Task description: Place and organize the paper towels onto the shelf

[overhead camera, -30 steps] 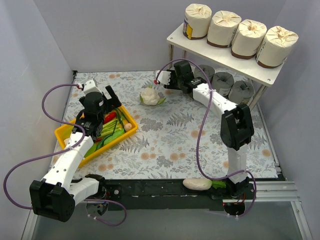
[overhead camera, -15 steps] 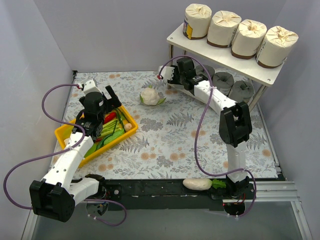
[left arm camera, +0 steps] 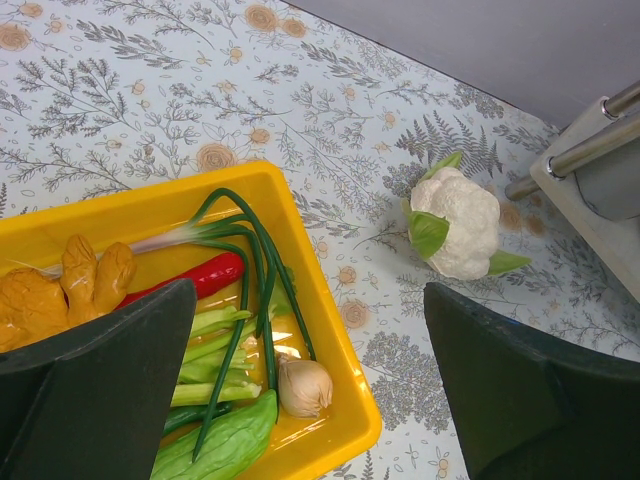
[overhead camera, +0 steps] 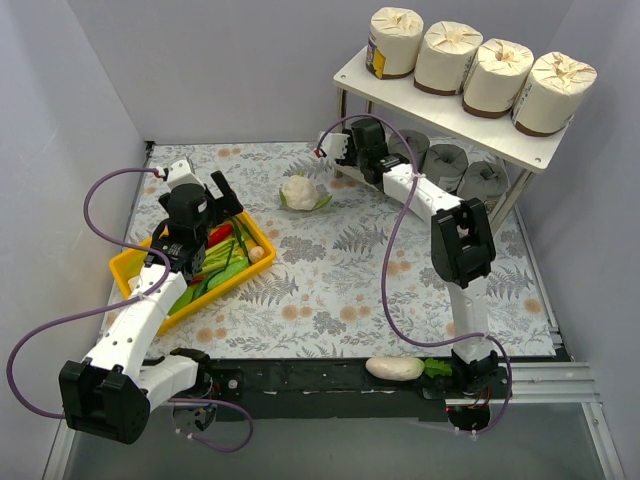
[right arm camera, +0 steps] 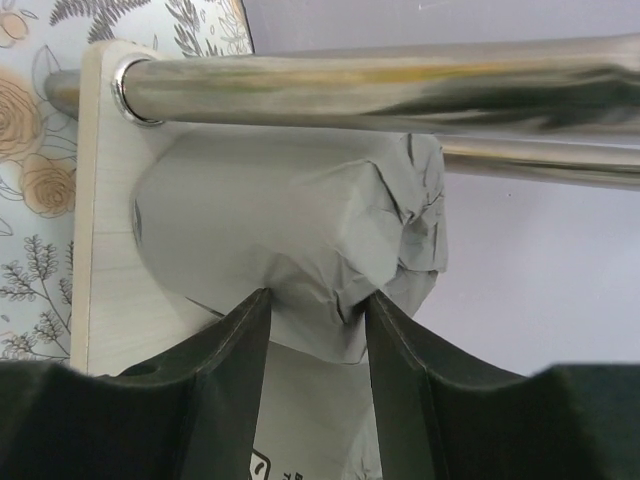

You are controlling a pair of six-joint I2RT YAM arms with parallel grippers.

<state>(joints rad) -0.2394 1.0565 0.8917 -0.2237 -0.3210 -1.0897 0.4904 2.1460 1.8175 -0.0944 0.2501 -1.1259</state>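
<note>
The shelf (overhead camera: 360, 75) stands at the back right. Four cream paper towels with brown bands stand on its top board; the leftmost (overhead camera: 393, 42) has a coloured label. Three grey rolls (overhead camera: 445, 165) sit on the lower board. My right gripper (overhead camera: 352, 150) is at the left end of the lower tier, part open at a fourth grey roll (right arm camera: 290, 240). That roll lies on the lower board (right arm camera: 105, 200), just beside a metal post (right arm camera: 380, 85). The fingers (right arm camera: 230, 360) press its pleated end. My left gripper (left arm camera: 310, 390) is open and empty above the yellow tray (left arm camera: 330, 330).
A cauliflower (overhead camera: 303, 192) lies on the floral cloth between the tray and the shelf. The yellow tray (overhead camera: 130, 265) holds vegetables. A long white radish (overhead camera: 394, 368) lies at the near edge by the right arm's base. Walls close in left, right and back.
My right gripper has moved right and back, from in front of the shelf to under its top board. The left arm has not moved.
</note>
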